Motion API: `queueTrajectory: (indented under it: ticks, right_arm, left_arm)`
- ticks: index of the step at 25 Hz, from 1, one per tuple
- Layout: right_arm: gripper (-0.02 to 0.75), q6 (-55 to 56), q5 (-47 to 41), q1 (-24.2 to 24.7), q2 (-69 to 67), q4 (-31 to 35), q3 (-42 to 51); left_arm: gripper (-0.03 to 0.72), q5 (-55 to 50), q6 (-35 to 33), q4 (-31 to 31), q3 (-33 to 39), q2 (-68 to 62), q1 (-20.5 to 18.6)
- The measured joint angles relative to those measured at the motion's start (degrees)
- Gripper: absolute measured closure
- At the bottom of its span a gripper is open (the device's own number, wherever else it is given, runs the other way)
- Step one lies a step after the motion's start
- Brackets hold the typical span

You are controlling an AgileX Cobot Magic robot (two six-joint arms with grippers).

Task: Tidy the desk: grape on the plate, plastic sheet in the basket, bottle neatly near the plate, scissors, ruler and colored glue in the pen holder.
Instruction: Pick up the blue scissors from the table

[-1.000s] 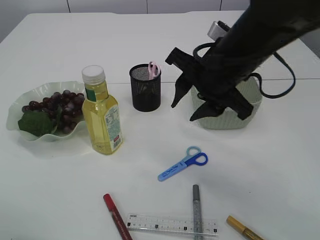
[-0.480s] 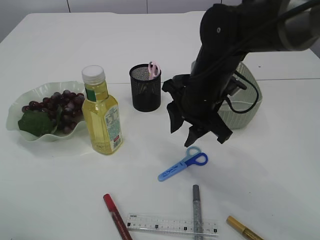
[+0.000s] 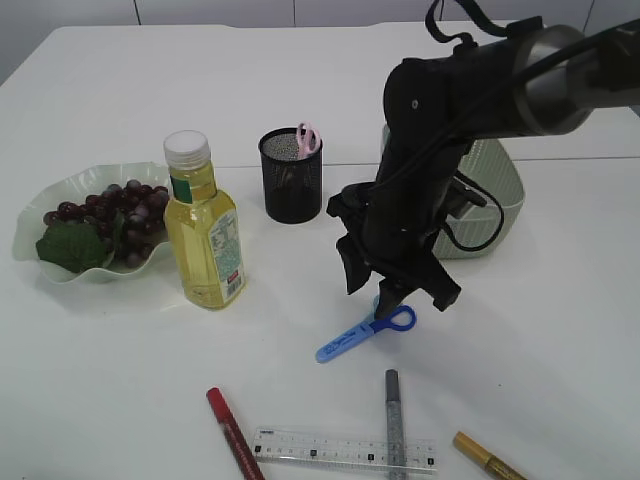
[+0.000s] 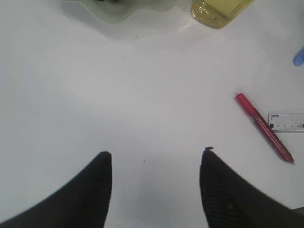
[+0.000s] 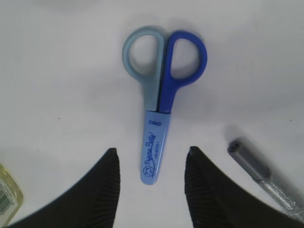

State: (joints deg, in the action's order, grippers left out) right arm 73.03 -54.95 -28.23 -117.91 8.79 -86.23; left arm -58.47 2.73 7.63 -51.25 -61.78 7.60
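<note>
On the white desk (image 3: 120,390), the right end effector (image 5: 151,166) hangs released over the scissors' (image 5: 161,90) 6 o'clock blade tip; closing there risks the flat sheath slipping free

We are seeing left gripper (image 4: 156,161) jaws spread, lower frame | red glue pen (image 4: 264,127) lying right | ruler (image 4: 286,121) touching it | bottle (image 4: 219,8) sitting top.
</note>
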Motion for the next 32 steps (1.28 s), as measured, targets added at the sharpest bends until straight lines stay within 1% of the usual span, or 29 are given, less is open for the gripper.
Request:
queueTrajectory:
  ticks: [5, 14, 32]
  right_arm:
    - [0.405, 0.74, 0.00, 0.00, -1.95, 0.00, 0.00]
    - [0.405, 1.29, 3.18, 0.00, -3.94, 0.42, 0.00]
    - [0.405, 1.66, 3.41, 0.00, -6.96, 1.21, 0.00]
  left_arm:
    - [0.254, 0.00, 0.00, 0.00, 0.00, 0.00, 0.00]
    - [0.255, 0.00, 0.00, 0.00, 0.00, 0.00, 0.00]
    - [0.255, -0.09, 0.00, -0.13, 0.00, 0.00, 0.00]
